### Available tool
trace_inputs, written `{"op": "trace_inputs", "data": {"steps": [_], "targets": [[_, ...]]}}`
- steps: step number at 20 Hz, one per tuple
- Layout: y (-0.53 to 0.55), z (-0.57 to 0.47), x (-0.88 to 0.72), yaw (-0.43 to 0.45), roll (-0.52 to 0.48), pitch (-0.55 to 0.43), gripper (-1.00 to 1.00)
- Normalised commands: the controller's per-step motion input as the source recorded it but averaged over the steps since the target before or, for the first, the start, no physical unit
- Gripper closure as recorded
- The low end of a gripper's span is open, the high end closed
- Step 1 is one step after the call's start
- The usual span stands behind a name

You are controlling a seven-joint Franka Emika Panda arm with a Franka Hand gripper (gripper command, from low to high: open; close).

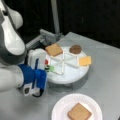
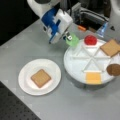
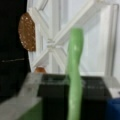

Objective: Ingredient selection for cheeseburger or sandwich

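A round white tray (image 2: 75, 71) with six wedge-shaped spaces sits on the gray bench (image 2: 20, 47). In a front view, the red tomato round (image 2: 90, 40) sits in the space at twelve o'clock, one toast square (image 2: 110, 47) at two o'clock, the dark brown patty (image 2: 113, 69) at four o'clock and the flat yellow cheese square (image 2: 93, 78) at six o'clock. The white paper plate (image 2: 27, 85) holds a second toast square (image 2: 41, 78). The end effector (image 2: 68, 38) pinches the thin green lettuce disc (image 2: 72, 40) on its edge, lifted over the tray's rim at ten o'clock. In the wrist view the lettuce (image 3: 74, 75) looks wavy and stands upright.
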Motion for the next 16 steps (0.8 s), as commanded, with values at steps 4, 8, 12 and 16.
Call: {"op": "trace_inputs", "data": {"steps": [4,8,12,16], "targets": [[-0.05,0.36,0.02,-0.026,-0.176,0.137,1.00],[-0.17,0.39,0.34,0.044,-0.199,0.188,1.00],[-0.16,0.40,0.64,0.123,-0.197,0.205,1.00],[-0.14,0.25,0.90,0.202,-0.153,0.166,1.00]]}}
